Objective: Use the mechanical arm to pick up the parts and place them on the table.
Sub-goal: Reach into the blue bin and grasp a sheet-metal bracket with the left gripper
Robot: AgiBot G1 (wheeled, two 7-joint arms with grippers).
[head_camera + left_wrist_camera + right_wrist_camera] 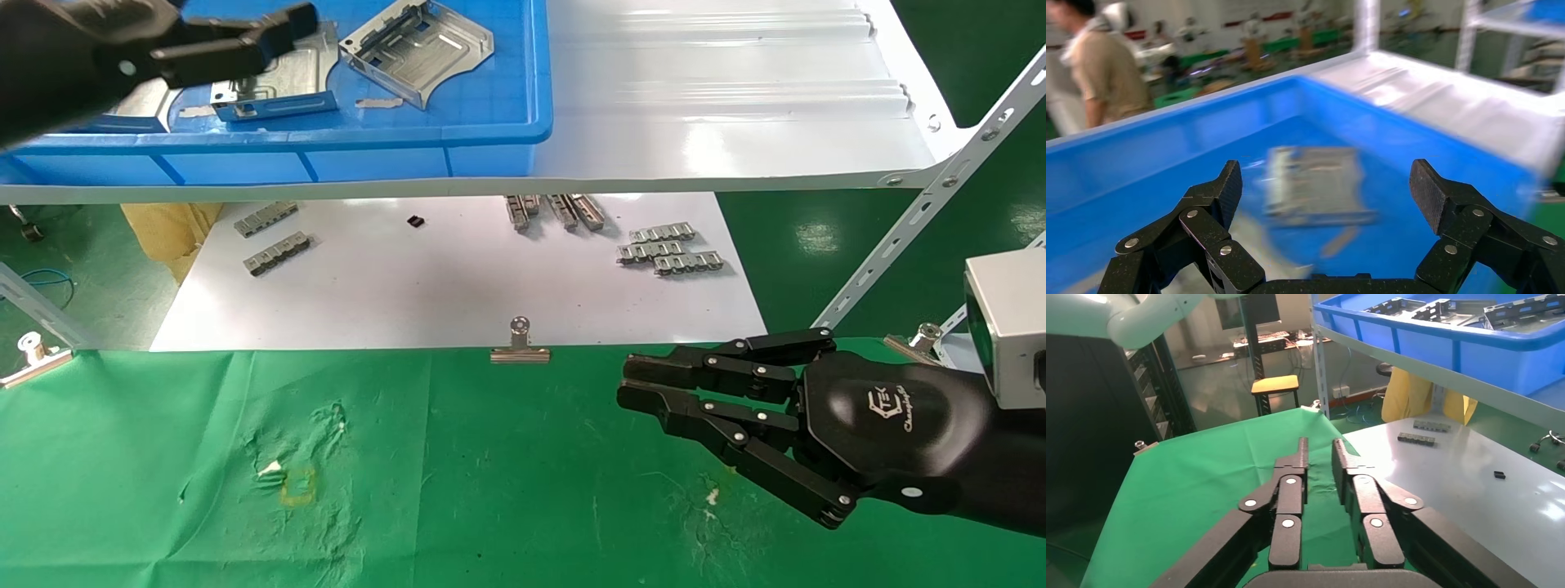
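Observation:
Silver brackets lie in a blue bin (490,135) on the shelf: one (417,51) in the open, another (282,82) partly under my left gripper. My left gripper (286,34) hovers over the bin, open wide and empty. In the left wrist view, a bracket (1315,184) lies on the bin floor beyond the gripper (1327,184), between its spread fingers and not touching them. My right gripper (629,382) hangs low over the green cloth table (458,490) at the right. Its fingers (1297,459) are drawn together with a narrow gap and hold nothing.
The bin stands on a glossy white ribbed shelf (719,98) with a perforated strut (923,212) at its right. Below, a white board (425,278) carries grey linked strips (670,249). A binder clip (520,343) grips the cloth's far edge. A person (1101,67) stands beyond the bin.

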